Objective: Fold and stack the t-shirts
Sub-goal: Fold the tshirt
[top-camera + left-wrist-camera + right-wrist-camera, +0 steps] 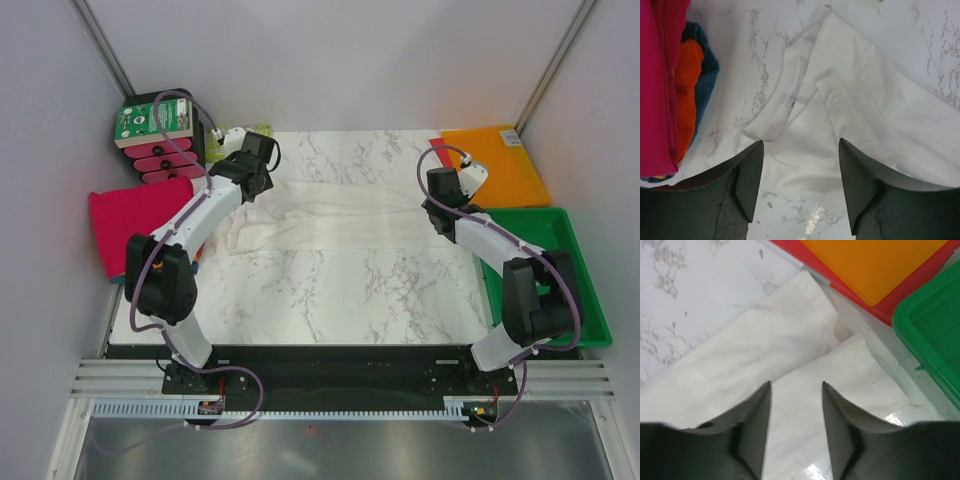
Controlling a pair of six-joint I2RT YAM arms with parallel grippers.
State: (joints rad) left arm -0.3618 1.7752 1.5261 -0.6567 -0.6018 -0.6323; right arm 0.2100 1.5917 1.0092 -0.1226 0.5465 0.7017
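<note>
- Far left, a pile of folded t-shirts sits at the left edge of the marble desk (340, 300). The magenta-pink t-shirt (135, 220) is on top, with the orange t-shirt (687, 85) and the blue t-shirt (707, 75) showing beneath it.
- Behind the pile, a green-labelled box (155, 122) stands in the back-left corner.
- The left arm (205, 215) reaches over the collar end of the white t-shirt (340, 215). The left jaws are spread apart and grasp nothing, and the neckline lies just ahead of them.
- The white t-shirt lies in a long, wrinkled band across the far half of the desk, between the two arms.
- The right arm (480, 235) is over the shirt's other end. The right jaws are also released, with only cloth showing through the gap. Whether either pair of tips brushes the fabric is hard to tell from here.
- Far right, the flat orange sheet (495, 165) lies on a red sheet (860, 297) at the back corner. The green tray (560, 270) sits just in front of them.
</note>
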